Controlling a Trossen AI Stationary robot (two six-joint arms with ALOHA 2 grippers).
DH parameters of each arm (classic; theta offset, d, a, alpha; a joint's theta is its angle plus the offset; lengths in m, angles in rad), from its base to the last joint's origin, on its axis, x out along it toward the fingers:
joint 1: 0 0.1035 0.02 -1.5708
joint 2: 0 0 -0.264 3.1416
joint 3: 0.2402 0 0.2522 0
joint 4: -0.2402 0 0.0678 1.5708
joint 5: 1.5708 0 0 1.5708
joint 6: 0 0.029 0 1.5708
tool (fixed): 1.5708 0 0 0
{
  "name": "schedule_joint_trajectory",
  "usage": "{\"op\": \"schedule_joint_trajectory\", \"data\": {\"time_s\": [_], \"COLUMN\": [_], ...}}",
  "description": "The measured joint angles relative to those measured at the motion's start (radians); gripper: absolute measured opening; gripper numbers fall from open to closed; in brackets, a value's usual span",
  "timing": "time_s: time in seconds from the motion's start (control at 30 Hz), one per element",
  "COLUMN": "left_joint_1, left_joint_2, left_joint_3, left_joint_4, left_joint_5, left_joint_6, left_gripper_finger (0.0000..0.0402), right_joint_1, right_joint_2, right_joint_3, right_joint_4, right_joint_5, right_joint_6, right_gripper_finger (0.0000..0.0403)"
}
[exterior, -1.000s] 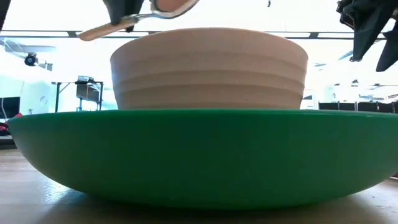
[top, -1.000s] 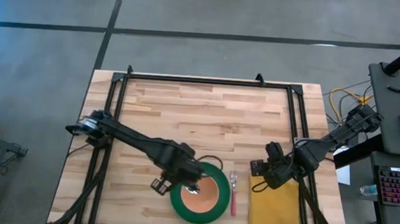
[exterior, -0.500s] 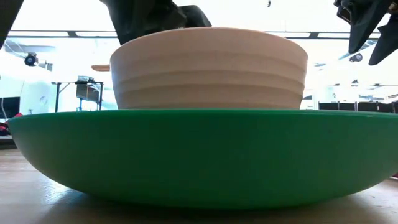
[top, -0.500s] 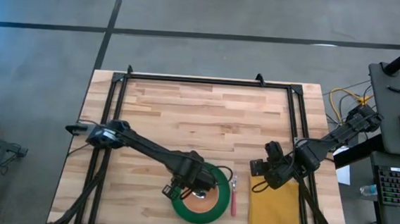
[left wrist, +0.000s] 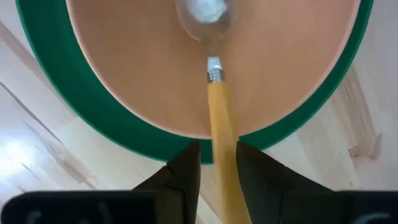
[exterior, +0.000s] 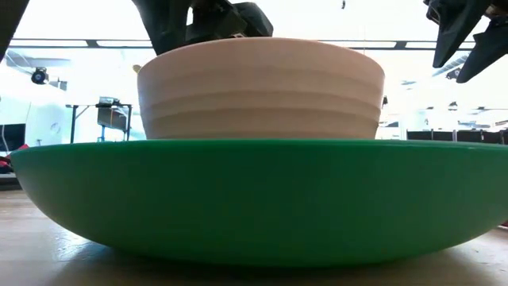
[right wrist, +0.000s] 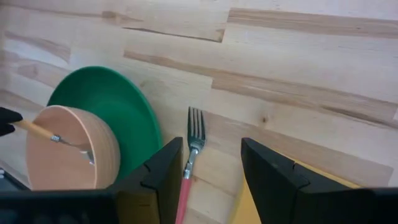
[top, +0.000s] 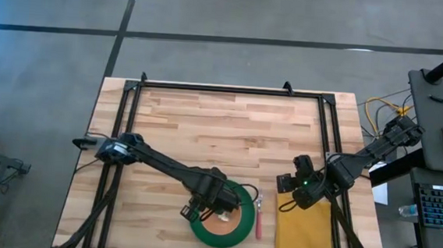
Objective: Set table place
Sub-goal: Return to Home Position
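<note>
- Left gripper (top: 206, 210) hangs low over the 9-to-10 o'clock edge of the bowl (top: 224, 221). Its fingers straddle the spoon (left wrist: 221, 112) handle, slightly spread, and a sliver of gap shows on one side, so I judge the grip released.
- Seen from above, the spoon's long axis runs from the bowl's middle out toward 10 o'clock, straight into this gripper. Any retreat should therefore go up, or back along that line, so as not to drag the handle.
- Its metal head rests inside the peach bowl, and the yellow-orange handle leans out over the rim.
- The bowl sits centred in the green plate (top: 248, 218), at the 6 o'clock edge of the table (top: 206, 123).
- The red-handled fork (top: 259, 216) lies just beside the plate at 3 o'clock, tines toward 12, with the mustard napkin (top: 304, 231) beyond it.
- Right gripper (top: 283, 193), fingers partly open and empty, hovers over the napkin's 10 o'clock corner, farther from the spoon.
</note>
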Motion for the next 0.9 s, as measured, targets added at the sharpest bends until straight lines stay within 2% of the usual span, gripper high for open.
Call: {"op": "schedule_joint_trajectory", "data": {"time_s": [0.23, 0.4, 0.53, 0.63, 0.73, 0.8, 0.9], "left_joint_1": [0.003, 0.003, 0.003, 0.003, -0.002, -0.017, -0.035], "left_joint_2": [-0.05, -0.15, -0.261, -0.343, -0.434, -0.495, -0.577], "left_joint_3": [0.0, -0.001, 0.0, -0.002, -0.009, -0.028, -0.077], "left_joint_4": [-0.019, -0.027, -0.028, -0.027, -0.026, 0.006, 0.166], "left_joint_5": [-0.038, -0.043, -0.178, -0.244, -0.226, -0.176, -0.162], "left_joint_6": [-0.052, -0.105, -0.084, -0.294, -0.522, -0.546, -0.553], "left_gripper_finger": [0.009, 0.009, 0.0091, 0.0091, 0.0091, 0.0091, 0.0091], "right_joint_1": [0.0, 0.0, 0.0, 0.0, 0.0, 0.0, 0.0], "right_joint_2": [0.0, 0.0, 0.0, -0.001, -0.001, -0.001, -0.001], "right_joint_3": [-0.001, 0.0, 0.0, 0.001, 0.001, 0.001, 0.001], "right_joint_4": [0.0, 0.001, 0.001, 0.002, 0.001, 0.001, 0.001], "right_joint_5": [0.0, 0.0, 0.0, 0.0, 0.0, 0.0, 0.0], "right_joint_6": [-0.004, -0.04, -0.042, -0.044, -0.045, -0.045, -0.045], "right_gripper_finger": [0.0155, 0.0155, 0.0155, 0.0155, 0.0155, 0.0155, 0.0155]}}
